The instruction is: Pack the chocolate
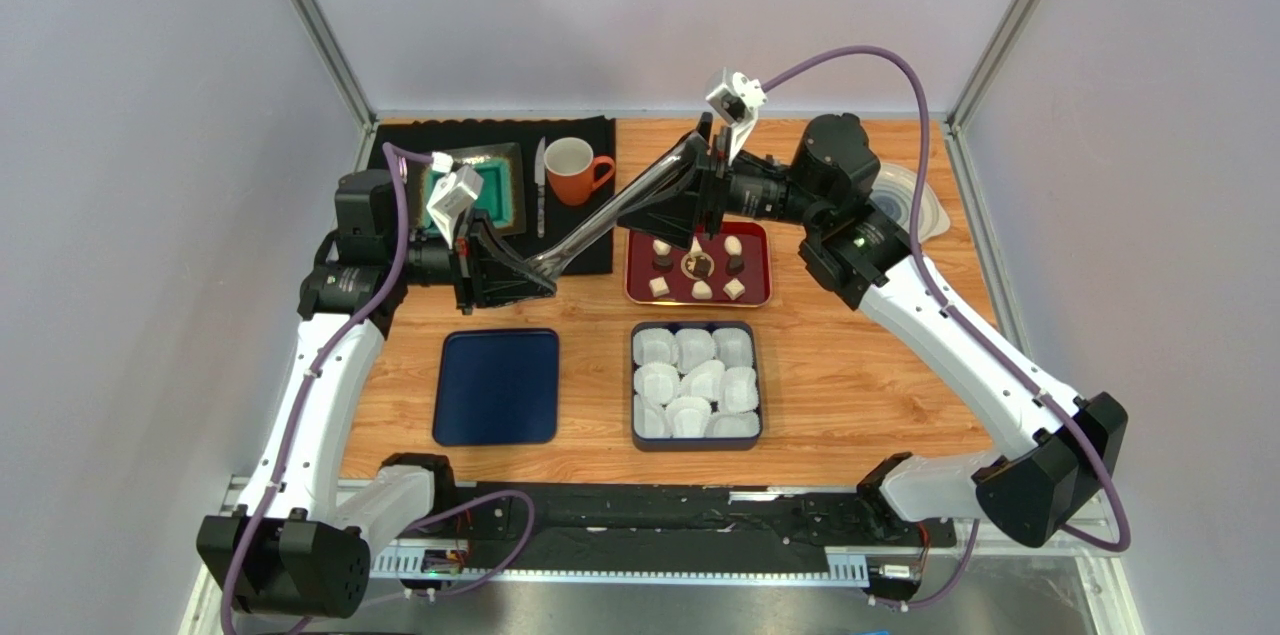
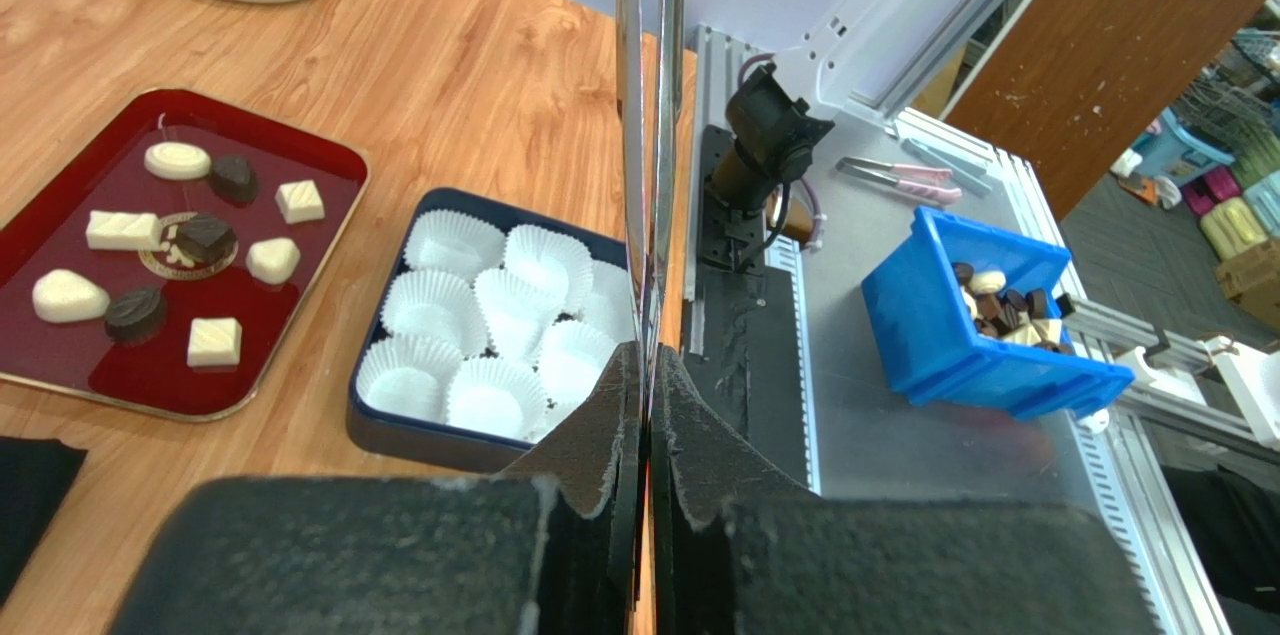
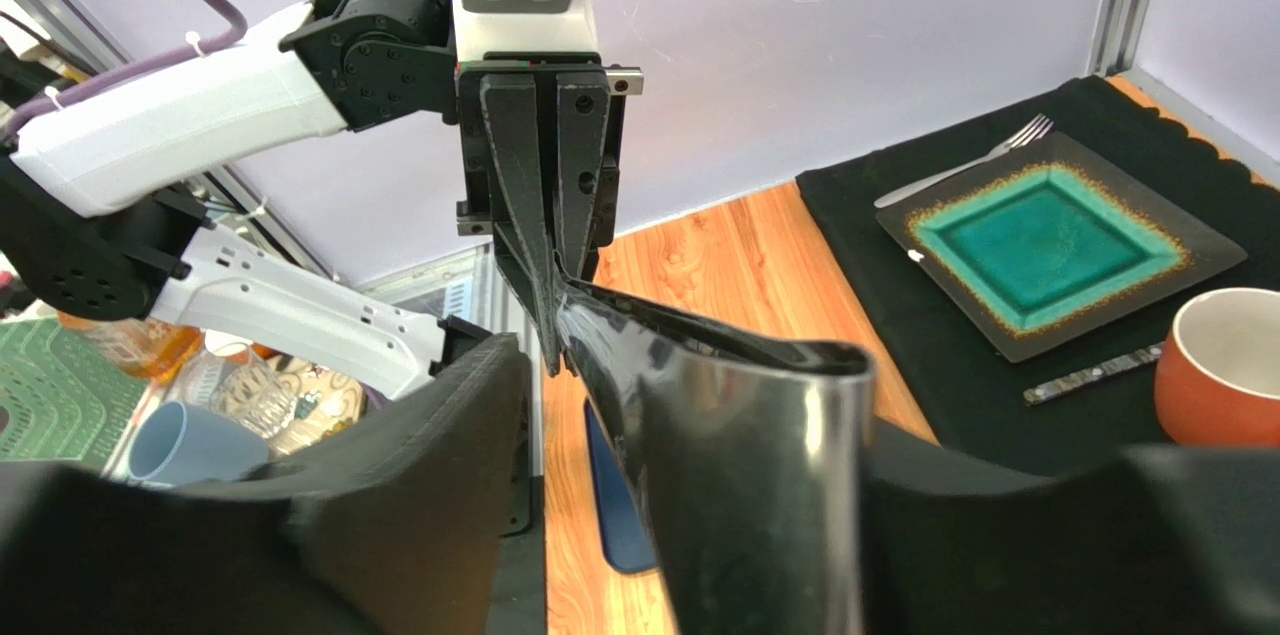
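Pinching the tongs [image 1: 601, 223] tight in the left gripper [image 1: 504, 269], opening the right gripper at their wide end, near the chocolate [image 1: 699, 266].

The left gripper [image 1: 522, 269] is clamped tight on the narrow end of long shiny steel tongs [image 1: 601, 224]. Straight ahead of it, the right gripper [image 1: 684, 203] is opening at their wide end.

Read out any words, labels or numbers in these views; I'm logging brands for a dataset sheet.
None can be read in any view.
The gold emblem on the red tray: too small to read, and partly under a chocolate.
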`<action>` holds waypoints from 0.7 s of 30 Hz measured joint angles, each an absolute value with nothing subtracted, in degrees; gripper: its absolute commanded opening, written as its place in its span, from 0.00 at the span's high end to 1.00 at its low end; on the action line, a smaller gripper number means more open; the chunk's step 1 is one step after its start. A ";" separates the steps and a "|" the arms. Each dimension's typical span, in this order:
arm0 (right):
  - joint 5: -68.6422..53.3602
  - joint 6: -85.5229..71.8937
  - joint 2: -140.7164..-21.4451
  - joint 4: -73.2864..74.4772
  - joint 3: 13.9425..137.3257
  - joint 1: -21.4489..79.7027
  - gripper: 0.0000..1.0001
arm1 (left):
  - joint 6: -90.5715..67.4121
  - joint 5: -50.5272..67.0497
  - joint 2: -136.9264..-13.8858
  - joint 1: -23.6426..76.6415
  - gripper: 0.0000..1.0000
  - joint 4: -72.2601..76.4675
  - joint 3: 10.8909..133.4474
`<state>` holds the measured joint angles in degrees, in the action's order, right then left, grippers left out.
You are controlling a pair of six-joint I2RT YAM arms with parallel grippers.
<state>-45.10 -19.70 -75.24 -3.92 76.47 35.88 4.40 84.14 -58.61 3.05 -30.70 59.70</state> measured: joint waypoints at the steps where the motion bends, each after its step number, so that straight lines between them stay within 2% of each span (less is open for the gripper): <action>1: -45.17 -19.64 -75.20 -3.79 76.47 35.81 0.37 | 4.40 84.16 -58.61 3.05 0.98 -30.70 59.72; 14: -49.30 -17.41 -73.63 2.68 80.84 31.18 0.34 | 4.34 84.14 -58.50 3.18 0.98 -30.72 59.72; 21: -54.08 -18.02 -74.48 3.66 83.44 30.65 0.41 | 4.32 84.14 -58.30 3.40 0.97 -30.74 59.72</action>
